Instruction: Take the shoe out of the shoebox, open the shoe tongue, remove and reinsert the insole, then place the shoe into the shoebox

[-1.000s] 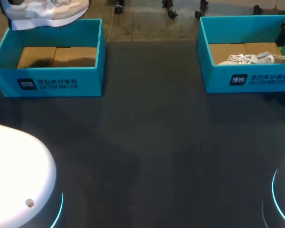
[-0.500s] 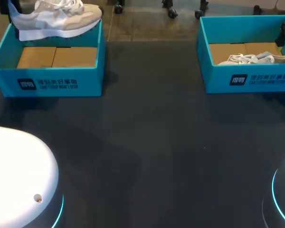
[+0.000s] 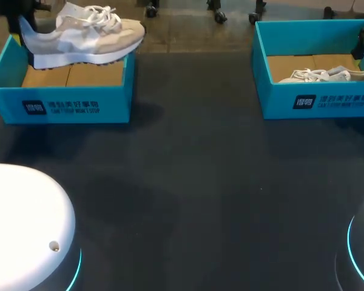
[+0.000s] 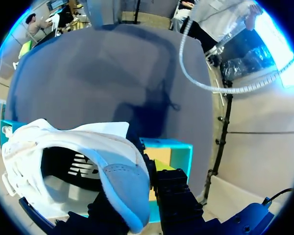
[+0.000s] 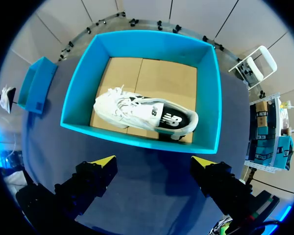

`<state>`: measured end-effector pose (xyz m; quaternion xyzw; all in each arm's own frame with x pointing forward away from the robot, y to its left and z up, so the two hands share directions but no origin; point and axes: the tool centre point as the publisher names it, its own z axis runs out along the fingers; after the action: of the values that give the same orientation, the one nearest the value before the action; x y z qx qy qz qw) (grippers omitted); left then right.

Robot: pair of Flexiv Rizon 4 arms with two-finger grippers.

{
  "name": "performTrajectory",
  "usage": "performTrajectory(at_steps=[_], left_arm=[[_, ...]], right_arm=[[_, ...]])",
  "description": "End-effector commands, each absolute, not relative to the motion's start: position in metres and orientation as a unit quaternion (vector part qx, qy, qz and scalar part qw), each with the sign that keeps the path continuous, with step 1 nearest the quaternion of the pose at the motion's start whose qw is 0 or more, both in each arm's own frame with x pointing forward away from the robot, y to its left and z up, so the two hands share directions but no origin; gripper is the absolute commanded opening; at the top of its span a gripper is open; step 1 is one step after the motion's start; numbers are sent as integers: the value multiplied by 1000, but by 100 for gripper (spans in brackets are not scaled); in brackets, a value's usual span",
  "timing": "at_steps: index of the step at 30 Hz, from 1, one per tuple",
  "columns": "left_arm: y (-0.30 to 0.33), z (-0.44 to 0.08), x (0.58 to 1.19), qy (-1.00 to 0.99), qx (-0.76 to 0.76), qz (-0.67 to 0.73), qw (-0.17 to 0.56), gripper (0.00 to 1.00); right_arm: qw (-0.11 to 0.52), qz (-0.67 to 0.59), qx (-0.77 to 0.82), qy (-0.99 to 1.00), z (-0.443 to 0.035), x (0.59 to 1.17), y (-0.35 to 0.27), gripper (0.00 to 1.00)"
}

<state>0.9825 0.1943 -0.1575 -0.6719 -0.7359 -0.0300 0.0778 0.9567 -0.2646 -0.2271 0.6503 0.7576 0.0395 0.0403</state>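
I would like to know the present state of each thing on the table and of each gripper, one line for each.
left gripper: shut on the held shoe, at its heel.
held shoe: in the air, sole down, over the left shoebox.
left shoebox: open, no shoe inside.
right shoebox: open, holds the second shoe.
second shoe: lying sole down in the box.
right gripper: open, above the right shoebox, holding nothing.

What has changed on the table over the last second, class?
The left hand, gripping the beige and white sneaker by its heel, carried it rightward into fuller view above the left teal cardboard shoebox. The right teal shoebox and white shoe inside stayed put.
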Motion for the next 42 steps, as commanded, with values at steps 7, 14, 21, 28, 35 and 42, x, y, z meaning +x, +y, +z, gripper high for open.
performTrajectory(at_steps=[7, 14, 21, 28, 35, 42], left_arm=[[163, -151, 923, -731, -675, -100, 21, 0], [141, -154, 898, -714, -692, -102, 35, 0], [118, -158, 876, -700, -705, -104, 43, 0], [92, -164, 854, -690, -716, -99, 40, 0], [69, -171, 833, -682, -724, -95, 41, 0], [45, -178, 809, -677, -728, -93, 52, 0]], right_arm=[[40, 40, 650, 758, -227, 956, -265, 100], [40, 40, 650, 758, -227, 956, -265, 100], [40, 40, 650, 758, -227, 956, -265, 100], [40, 40, 650, 758, -227, 956, -265, 100], [40, 40, 650, 758, -227, 956, -265, 100], [40, 40, 650, 758, -227, 956, -265, 100]])
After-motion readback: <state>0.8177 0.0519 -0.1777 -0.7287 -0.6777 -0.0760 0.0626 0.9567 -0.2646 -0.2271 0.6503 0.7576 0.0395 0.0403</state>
